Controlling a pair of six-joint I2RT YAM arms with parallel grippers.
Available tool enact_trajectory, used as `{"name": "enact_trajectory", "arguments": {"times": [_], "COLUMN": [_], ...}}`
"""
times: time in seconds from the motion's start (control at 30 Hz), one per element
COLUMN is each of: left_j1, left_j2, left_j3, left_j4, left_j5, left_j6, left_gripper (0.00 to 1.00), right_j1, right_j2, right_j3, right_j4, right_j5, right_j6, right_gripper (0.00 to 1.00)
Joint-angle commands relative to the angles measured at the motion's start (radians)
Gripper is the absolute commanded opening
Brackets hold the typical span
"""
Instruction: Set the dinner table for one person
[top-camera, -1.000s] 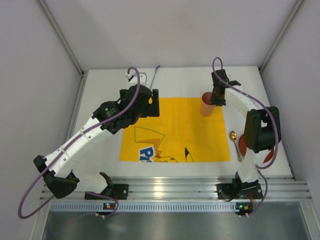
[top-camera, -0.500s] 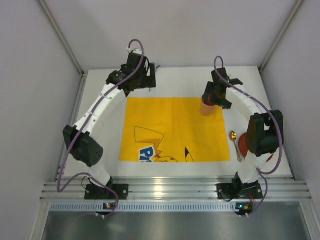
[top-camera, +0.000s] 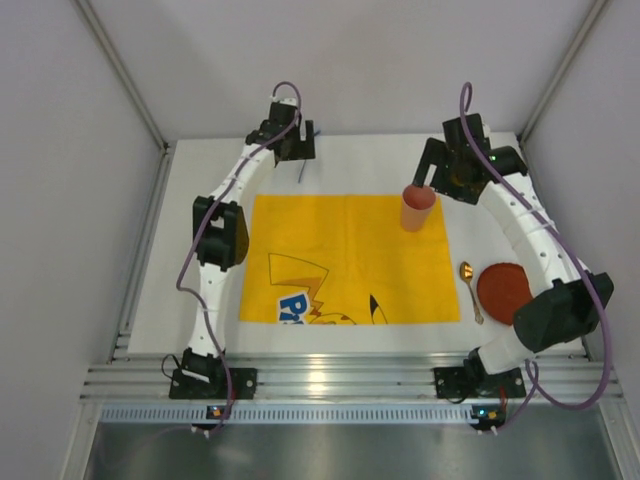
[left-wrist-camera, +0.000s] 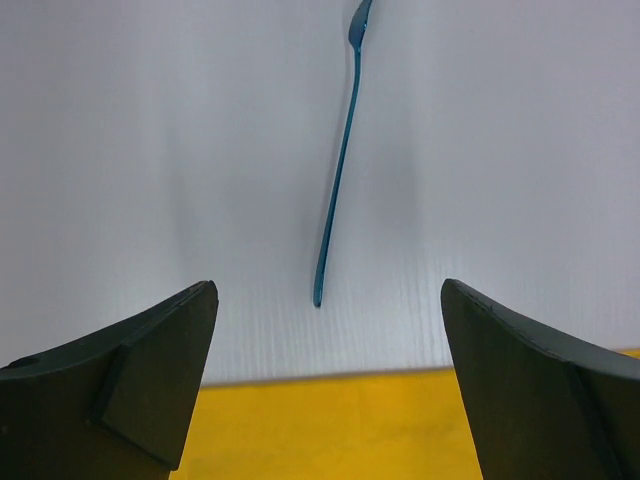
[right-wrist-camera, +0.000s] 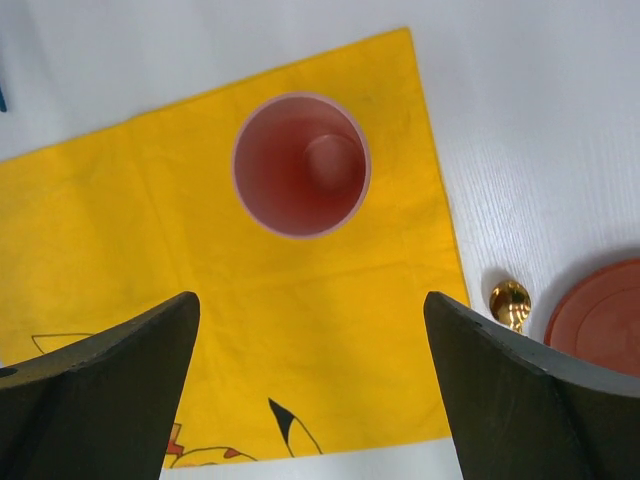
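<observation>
On the white dinner table (top-camera: 200, 210) lies a yellow cartoon-printed cloth (top-camera: 350, 255). A pink cup (top-camera: 417, 207) stands upright on its far right corner, empty inside (right-wrist-camera: 300, 165). My right gripper (top-camera: 434, 172) hangs open above and behind the cup (right-wrist-camera: 310, 305), apart from it. A thin blue utensil (left-wrist-camera: 335, 200) lies on the bare table beyond the cloth's far edge, partly hidden under the arm in the top view (top-camera: 300, 175). My left gripper (top-camera: 291, 153) is open over its near end (left-wrist-camera: 330, 335), with nothing between its fingers.
A gold spoon (top-camera: 468, 285) and a red plate (top-camera: 503, 287) lie on the table right of the cloth, also seen as spoon (right-wrist-camera: 510, 303) and plate (right-wrist-camera: 600, 320). White walls enclose the table on three sides. An aluminium rail (top-camera: 340, 375) runs along the near edge.
My right gripper opened, let go of the cup and drew back to the far right. The left arm stretched out to the far edge, over the blue utensil.
</observation>
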Motion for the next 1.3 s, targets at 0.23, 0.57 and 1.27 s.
{"name": "enact_trajectory", "arguments": {"times": [0.23, 0.57, 1.27], "left_j1": [0.016, -0.011, 0.119], "left_j2": [0.201, 0.265, -0.066], "left_j3": [0.145, 0.121, -0.090], "left_j4": [0.168, 0.102, 0.323], "left_j5": [0.079, -0.079, 0.310], "left_j6": [0.029, 0.093, -0.254], "left_gripper": [0.90, 0.53, 0.00], "right_j1": [0.003, -0.018, -0.067], "right_j2": [-0.127, -0.057, -0.086], "right_j3": [-0.041, 0.008, -0.056], "right_j4": [-0.186, -0.206, -0.128], "right_j5": [0.027, 0.039, -0.042], "right_j6": [0.012, -0.004, -0.071], "right_gripper": [0.94, 0.95, 0.94]}}
